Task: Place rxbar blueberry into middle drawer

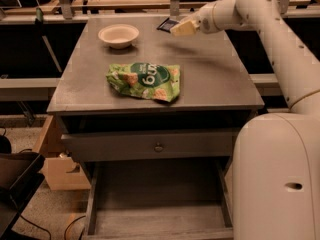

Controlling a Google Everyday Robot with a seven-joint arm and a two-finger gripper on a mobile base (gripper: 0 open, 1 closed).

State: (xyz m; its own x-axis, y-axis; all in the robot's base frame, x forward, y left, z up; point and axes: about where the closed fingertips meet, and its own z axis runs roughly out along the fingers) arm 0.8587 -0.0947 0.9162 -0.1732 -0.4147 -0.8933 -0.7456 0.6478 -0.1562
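Progress looks slight: the rxbar blueberry (166, 24) is lifted above the far edge of the cabinet top (215, 74), held in the gripper (179, 29), and the open middle drawer (155, 219) below awaits it.

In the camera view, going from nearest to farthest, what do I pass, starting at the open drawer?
middle drawer → drawer front with knob → green chip bag → white bowl → end effector, over the far right of the tabletop, gripping the rxbar blueberry.
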